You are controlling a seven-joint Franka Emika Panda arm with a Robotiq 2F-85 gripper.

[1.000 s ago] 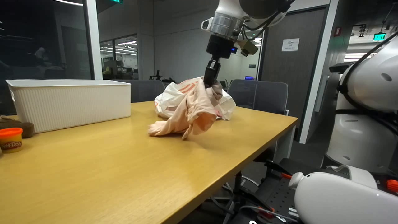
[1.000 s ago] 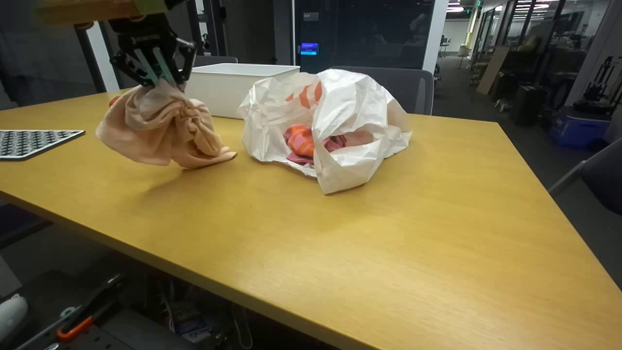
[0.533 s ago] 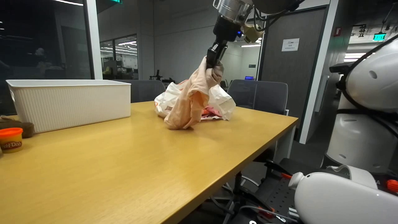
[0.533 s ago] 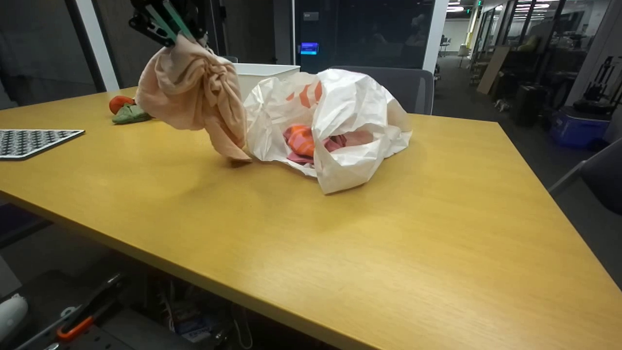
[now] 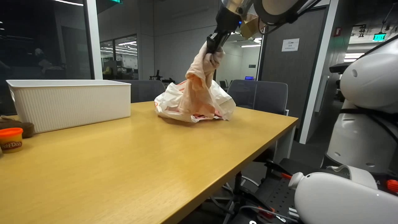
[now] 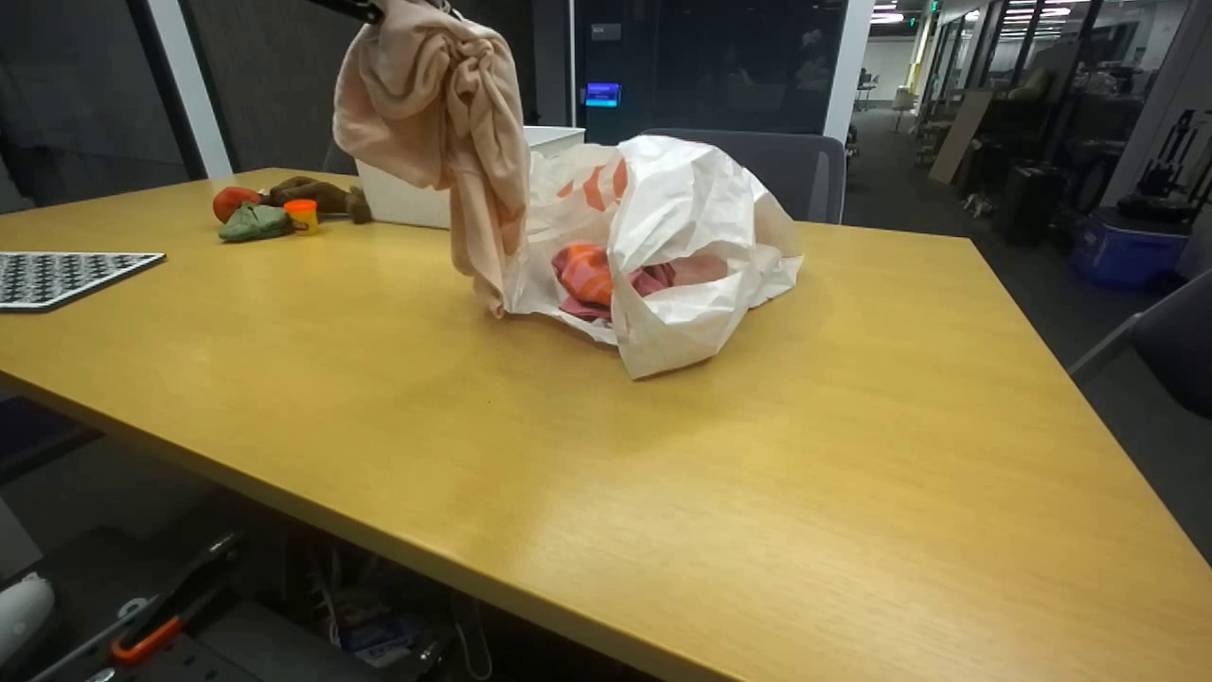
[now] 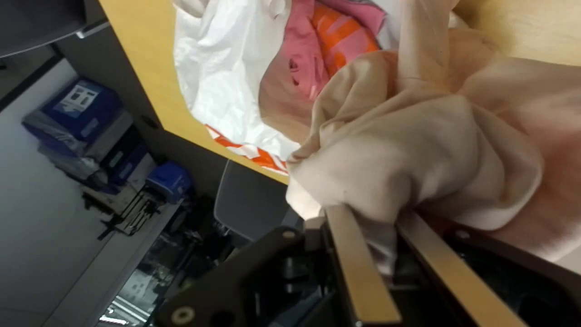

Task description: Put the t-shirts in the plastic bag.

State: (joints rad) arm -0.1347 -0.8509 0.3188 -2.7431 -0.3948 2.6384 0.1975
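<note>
My fingers [image 7: 360, 268] pinch the peach t-shirt [image 6: 431, 104] beside the plastic bag [image 6: 696, 213]

Grip: my fingers are narrow, with the bunched top of the peach t-shirt between them. In the wrist view the folds swell out past the tips. In an exterior view the top of the frame cuts most of the grip off.

Shirt: outside the bag, hanging from my hold in a long, twisted drop. In both exterior views its lower part overlaps the bag. I cannot tell whether cloth and bag touch, nor whether the lowest fold reaches the worktop [image 6: 757, 530].

Bag: white with orange-red print, crumpled, resting on the worktop. In both exterior views it sits toward the far edge, apart from the far right corner. Its mouth gapes, and pink and orange cloth [image 6: 585, 275] lies inside; number of pieces unclear.

Elsewhere: a white bin [image 5: 77, 104] stands toward the far edge, apart from the bag. Near the bin I note a yellow tub [image 5: 11, 141] with an orange lid, a brown item [image 6: 322, 197], a green item [image 6: 256, 224] and a red-orange rounded item [image 6: 234, 202]. A black-and-white patterned panel [image 6: 71, 281] lies flat between the near and far edges, partly out of frame.
</note>
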